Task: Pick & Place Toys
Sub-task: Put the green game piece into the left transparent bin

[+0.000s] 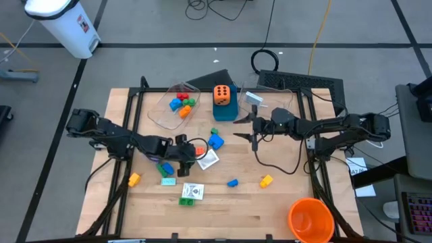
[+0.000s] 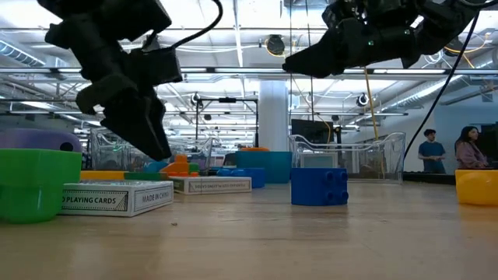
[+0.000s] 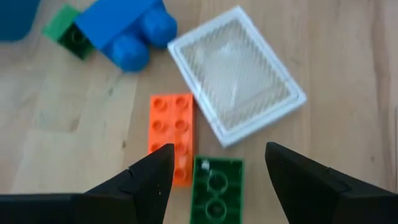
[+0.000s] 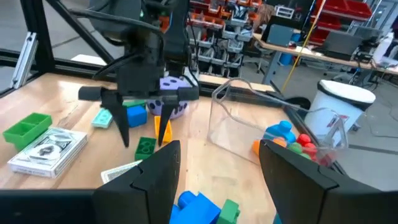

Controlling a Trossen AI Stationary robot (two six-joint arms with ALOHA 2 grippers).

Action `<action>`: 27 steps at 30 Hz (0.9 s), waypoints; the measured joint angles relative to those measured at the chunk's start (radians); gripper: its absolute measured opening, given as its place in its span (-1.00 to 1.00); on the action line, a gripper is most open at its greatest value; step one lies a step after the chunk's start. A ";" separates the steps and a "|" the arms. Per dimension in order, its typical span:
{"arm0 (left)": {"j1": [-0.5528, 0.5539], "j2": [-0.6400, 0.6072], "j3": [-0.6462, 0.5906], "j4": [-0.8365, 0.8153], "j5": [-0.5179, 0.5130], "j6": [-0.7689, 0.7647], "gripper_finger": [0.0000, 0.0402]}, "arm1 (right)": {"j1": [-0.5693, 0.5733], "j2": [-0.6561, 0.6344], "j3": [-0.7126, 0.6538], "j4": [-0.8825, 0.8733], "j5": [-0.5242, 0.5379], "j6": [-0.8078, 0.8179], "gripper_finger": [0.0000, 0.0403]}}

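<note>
Orange brick (image 3: 171,138) beside green brick (image 3: 216,190); blue brick (image 3: 127,28) at upper left; white-bordered card box (image 3: 235,73) shows a printed crosshatch pattern.

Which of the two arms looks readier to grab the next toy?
The left. Its open gripper hangs right over a green brick beside an orange brick. The right gripper is open too, raised above bare table.

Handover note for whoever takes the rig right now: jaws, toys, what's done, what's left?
Left gripper: jaws open, empty, above the green brick and orange brick by the white-bordered card box.
Right gripper: open, empty, waiting mid-table.
Done: a few bricks in the clear tub.
Left: yellow bricks, blue bricks, card decks and orange die outside the tub.
</note>
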State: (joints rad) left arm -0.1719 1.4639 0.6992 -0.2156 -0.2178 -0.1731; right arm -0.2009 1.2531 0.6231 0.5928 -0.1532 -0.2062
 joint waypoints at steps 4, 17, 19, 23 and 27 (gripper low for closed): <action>0.000 0.000 0.006 -0.053 0.009 -0.052 0.26 | 0.000 0.000 0.000 -0.014 0.000 0.002 0.05; 0.000 0.087 0.006 -0.065 0.008 -0.072 0.26 | 0.000 0.000 0.000 -0.015 0.000 -0.008 0.05; 0.000 0.109 0.009 -0.058 0.005 -0.073 0.26 | 0.000 0.000 0.000 -0.015 0.000 -0.014 0.05; 0.000 0.118 0.009 -0.060 0.014 -0.074 0.25 | 0.000 0.000 0.000 -0.015 0.000 -0.015 0.05; 0.004 0.118 0.006 -0.081 0.057 -0.077 0.15 | 0.000 0.000 0.000 -0.015 0.000 -0.015 0.05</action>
State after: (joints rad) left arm -0.1677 1.5815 0.7051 -0.2963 -0.1608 -0.2498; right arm -0.2012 1.2532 0.6231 0.5783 -0.1532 -0.2214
